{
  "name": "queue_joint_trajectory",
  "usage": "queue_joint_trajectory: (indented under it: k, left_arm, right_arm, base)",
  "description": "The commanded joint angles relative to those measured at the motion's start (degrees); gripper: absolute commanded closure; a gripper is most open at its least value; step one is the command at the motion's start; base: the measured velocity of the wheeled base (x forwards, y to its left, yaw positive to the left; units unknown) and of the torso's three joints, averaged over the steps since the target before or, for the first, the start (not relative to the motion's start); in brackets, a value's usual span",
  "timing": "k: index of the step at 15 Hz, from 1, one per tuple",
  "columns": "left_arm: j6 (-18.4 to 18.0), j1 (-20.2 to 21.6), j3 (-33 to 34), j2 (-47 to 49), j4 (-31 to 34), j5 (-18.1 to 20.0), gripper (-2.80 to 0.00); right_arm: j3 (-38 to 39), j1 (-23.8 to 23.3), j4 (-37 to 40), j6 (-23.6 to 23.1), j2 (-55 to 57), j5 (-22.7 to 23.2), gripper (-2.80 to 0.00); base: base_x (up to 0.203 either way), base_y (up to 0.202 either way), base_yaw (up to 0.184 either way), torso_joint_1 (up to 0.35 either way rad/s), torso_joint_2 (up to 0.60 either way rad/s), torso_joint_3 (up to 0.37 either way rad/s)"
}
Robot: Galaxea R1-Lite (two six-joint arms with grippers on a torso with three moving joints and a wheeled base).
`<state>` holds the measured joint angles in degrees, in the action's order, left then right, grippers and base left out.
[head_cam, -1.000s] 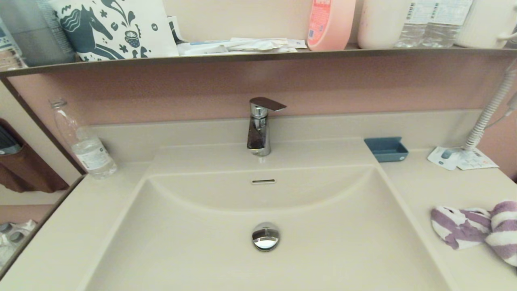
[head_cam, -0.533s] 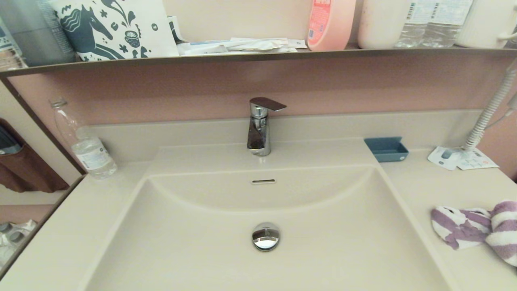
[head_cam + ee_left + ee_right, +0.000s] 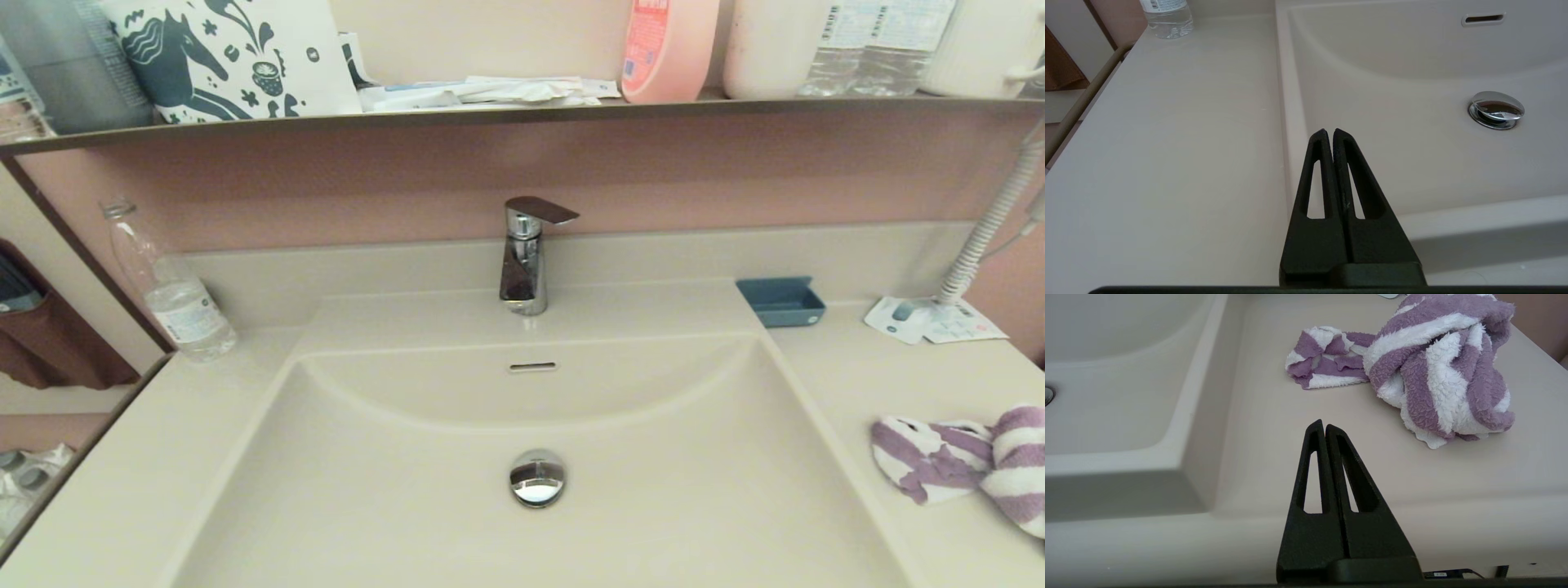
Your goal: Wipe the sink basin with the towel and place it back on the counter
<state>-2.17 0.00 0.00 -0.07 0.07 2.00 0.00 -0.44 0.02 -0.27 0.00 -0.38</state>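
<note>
The cream sink basin (image 3: 653,490) fills the middle, with a chrome drain plug (image 3: 536,478) and an overflow slot (image 3: 532,367). The purple and white striped towel (image 3: 963,461) lies crumpled on the counter (image 3: 865,384) to the basin's right, also seen in the right wrist view as towel (image 3: 1429,371). My right gripper (image 3: 1325,426) is shut and empty, hovering at the counter's front edge short of the towel. My left gripper (image 3: 1329,132) is shut and empty, at the basin's left rim. Neither arm shows in the head view.
A chrome tap (image 3: 526,257) stands behind the basin. A water bottle (image 3: 167,286) is at the back left, a small blue tray (image 3: 781,300) and a paper leaflet (image 3: 931,320) at the back right. A coiled cord (image 3: 992,220) hangs at the right. A shelf (image 3: 490,114) carries bottles above.
</note>
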Motion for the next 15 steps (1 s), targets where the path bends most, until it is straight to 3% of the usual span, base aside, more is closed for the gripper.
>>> queue_joint_trajectory:
  k: [1, 15]
  left_arm:
    - [-0.03, 0.00, 0.00, 0.07, 0.01, 0.02, 0.00]
    - [-0.03, 0.00, 0.00, 0.07, 0.01, 0.02, 0.00]
  right_arm:
    - [0.00, 0.00, -0.03, 0.00, 0.00, 0.11, 0.00]
    - [0.00, 0.00, -0.02, 0.18, 0.00, 0.11, 0.00]
  base:
    - [0.000, 0.000, 0.000, 0.000, 0.00, 0.000]
    - [0.000, 0.000, 0.000, 0.000, 0.00, 0.000]
